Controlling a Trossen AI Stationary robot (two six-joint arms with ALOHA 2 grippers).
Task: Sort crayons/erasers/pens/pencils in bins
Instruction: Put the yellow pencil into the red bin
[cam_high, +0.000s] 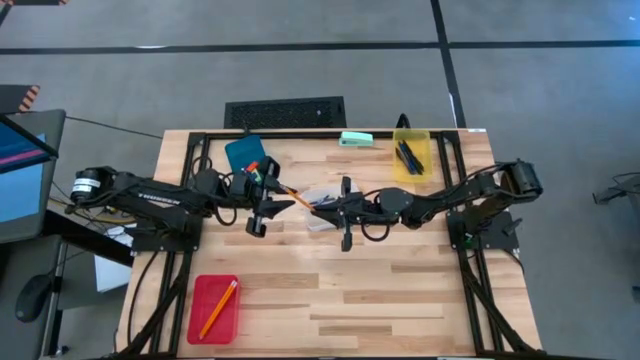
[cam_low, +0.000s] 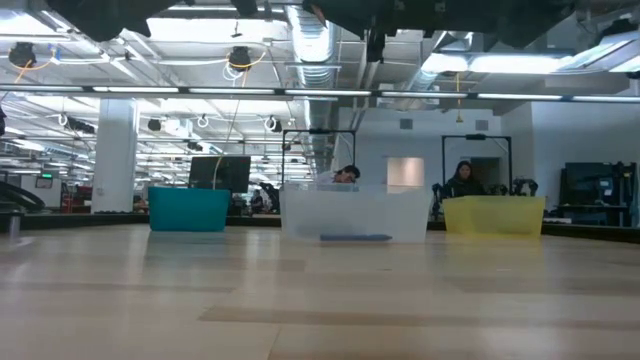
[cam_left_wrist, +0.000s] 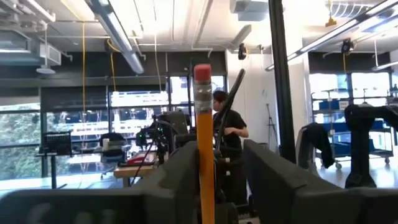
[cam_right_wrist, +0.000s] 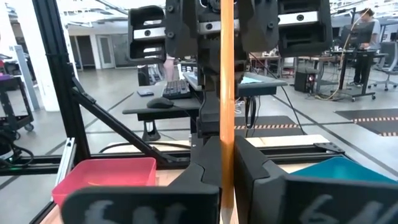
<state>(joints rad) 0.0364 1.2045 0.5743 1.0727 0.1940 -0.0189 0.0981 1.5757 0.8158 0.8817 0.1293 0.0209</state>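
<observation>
An orange pencil (cam_high: 295, 195) hangs in the air over the middle of the table, between my two grippers. My right gripper (cam_high: 325, 208) is shut on it. My left gripper (cam_high: 272, 200) faces it from the table's left, open, with its fingers (cam_left_wrist: 186, 177) on either side of the pencil (cam_left_wrist: 205, 137). A gap shows between the pencil and one finger. The pencil's red eraser end (cam_left_wrist: 202, 73) stands beyond them. A second pencil (cam_high: 218, 308) lies in the red bin (cam_high: 200, 325). Dark pens (cam_high: 408, 155) lie in the yellow bin (cam_high: 420, 140). My right gripper pinches the pencil's shaft (cam_right_wrist: 227, 155) between its two fingers (cam_right_wrist: 205, 171), coming from the table's right. The pencil runs on past the fingers toward my left gripper (cam_right_wrist: 227, 37). It is lifted clear of the table.
The blue bin (cam_high: 245, 153) stands at the far left, just behind my left gripper. The clear bin (cam_low: 355, 215) sits under the two grippers with a blue thing (cam_low: 355, 238) inside. A mint-green object (cam_high: 355, 139) lies at the far edge. Bare wood spreads across the near half.
</observation>
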